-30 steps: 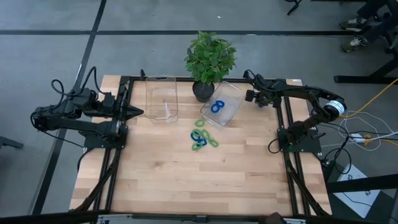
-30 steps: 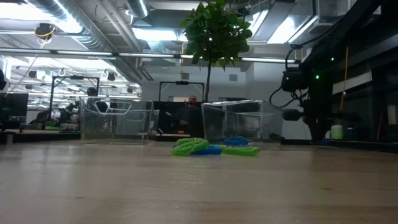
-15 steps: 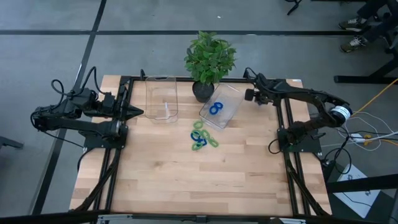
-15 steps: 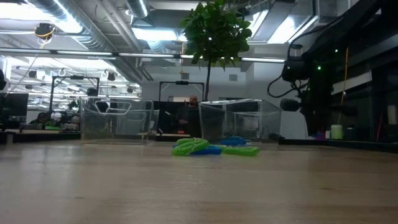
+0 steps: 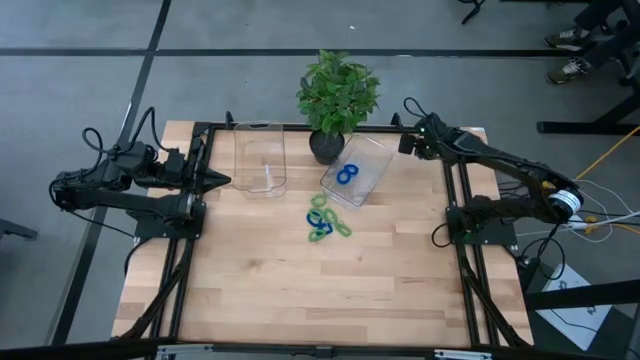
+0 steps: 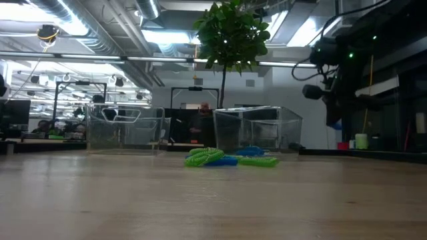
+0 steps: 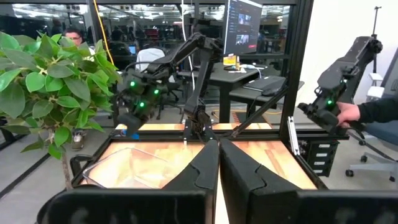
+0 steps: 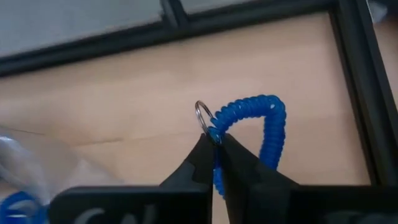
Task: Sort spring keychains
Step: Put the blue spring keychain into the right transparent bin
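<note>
My right gripper [image 5: 408,143] hangs over the table's far right corner, raised above the wood in the low view [image 6: 332,110], and is shut on a blue spring keychain [image 8: 267,124]. A pile of green and blue spring keychains [image 5: 325,220] lies on the table in front of the bins [image 6: 223,159]. Two blue ones [image 5: 347,174] lie inside the tilted right clear bin [image 5: 368,160]. The left clear bin [image 5: 260,158] holds none that I can see. My left gripper [image 5: 218,181], shut [image 7: 217,155], waits at the left edge beside that bin. My right gripper pinches the blue keychain between its two fingertips at the coil's end [image 8: 216,132], right beside the small metal ring [image 8: 202,115]. The fingers point down from above. The coiled loop sticks out past the fingertips, clear of the wood below.
A leafy potted plant [image 5: 338,95] stands at the far edge between the bins. Black frame rails [image 5: 455,185] run along the table's sides. Bare wood [image 5: 320,290] fills the near half of the table. A person's hand [image 7: 348,113] shows in the room beyond.
My right gripper has risen from near the tabletop and drawn back toward the table's far right corner, carrying the blue keychain clear of the wood. The pile, the left bin and my left arm have stayed as they were; the right bin has shifted slightly toward the near side.
</note>
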`<action>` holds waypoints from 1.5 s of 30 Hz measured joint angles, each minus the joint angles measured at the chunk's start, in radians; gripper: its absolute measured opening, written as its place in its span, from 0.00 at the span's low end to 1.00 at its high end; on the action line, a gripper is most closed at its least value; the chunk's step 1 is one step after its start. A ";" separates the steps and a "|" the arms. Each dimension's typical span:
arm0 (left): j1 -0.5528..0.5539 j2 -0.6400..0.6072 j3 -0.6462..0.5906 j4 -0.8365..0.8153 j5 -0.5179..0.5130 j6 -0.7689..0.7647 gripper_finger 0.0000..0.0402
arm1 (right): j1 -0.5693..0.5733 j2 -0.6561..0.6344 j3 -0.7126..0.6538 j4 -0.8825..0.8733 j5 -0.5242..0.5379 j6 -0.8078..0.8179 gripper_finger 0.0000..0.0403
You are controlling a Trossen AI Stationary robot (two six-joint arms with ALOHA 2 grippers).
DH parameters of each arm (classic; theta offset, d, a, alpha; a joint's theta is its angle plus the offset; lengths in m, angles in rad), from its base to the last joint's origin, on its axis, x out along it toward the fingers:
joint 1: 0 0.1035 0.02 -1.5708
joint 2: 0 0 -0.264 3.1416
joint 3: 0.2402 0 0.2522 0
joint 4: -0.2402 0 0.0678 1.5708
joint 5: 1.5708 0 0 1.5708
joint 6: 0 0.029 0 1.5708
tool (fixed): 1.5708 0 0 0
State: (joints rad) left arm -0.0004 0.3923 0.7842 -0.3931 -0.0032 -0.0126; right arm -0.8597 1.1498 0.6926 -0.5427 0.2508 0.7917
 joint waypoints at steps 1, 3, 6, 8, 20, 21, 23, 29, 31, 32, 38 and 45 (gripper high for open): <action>0.000 0.000 0.000 0.000 0.000 0.000 0.03 | 0.000 -0.015 0.000 0.008 0.000 -0.009 0.03; 0.000 0.000 0.000 0.000 0.000 0.000 0.03 | 0.000 -0.046 0.000 0.014 0.000 -0.015 0.03; 0.000 0.000 0.000 0.000 0.000 0.000 0.03 | 0.000 -0.098 0.000 0.030 -0.001 -0.022 0.03; 0.000 0.000 0.000 0.000 0.000 0.000 0.02 | -0.001 -0.133 0.000 0.041 -0.010 -0.038 0.03; 0.000 0.000 0.000 0.000 0.000 0.000 0.03 | -0.001 -0.306 0.001 0.122 -0.087 -0.059 0.03; 0.000 0.000 0.000 0.000 0.000 0.000 0.02 | -0.001 -0.316 0.001 0.125 -0.089 -0.065 0.03; 0.000 0.000 0.000 0.000 0.000 0.000 0.02 | -0.001 -0.333 0.001 0.125 -0.099 -0.069 0.03; 0.000 0.000 0.000 0.000 0.000 0.000 0.03 | -0.001 -0.366 0.001 0.141 -0.184 -0.093 0.03; 0.000 0.000 0.000 0.000 0.000 0.000 0.03 | 0.000 -0.370 0.001 0.152 -0.235 -0.093 0.03; 0.000 0.000 0.000 0.000 0.000 0.000 0.03 | 0.005 -0.371 0.001 0.160 -0.261 -0.093 0.03; 0.000 0.000 0.000 0.000 0.000 0.000 0.02 | 0.082 -0.372 0.001 0.230 -0.335 -0.089 0.03; 0.000 0.000 0.000 0.000 0.000 0.000 0.03 | 0.199 -0.372 0.001 0.277 -0.335 -0.088 0.03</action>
State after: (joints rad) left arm -0.0003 0.3923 0.7843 -0.3931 -0.0034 -0.0125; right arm -0.6605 0.7780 0.6933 -0.2657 -0.0842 0.7033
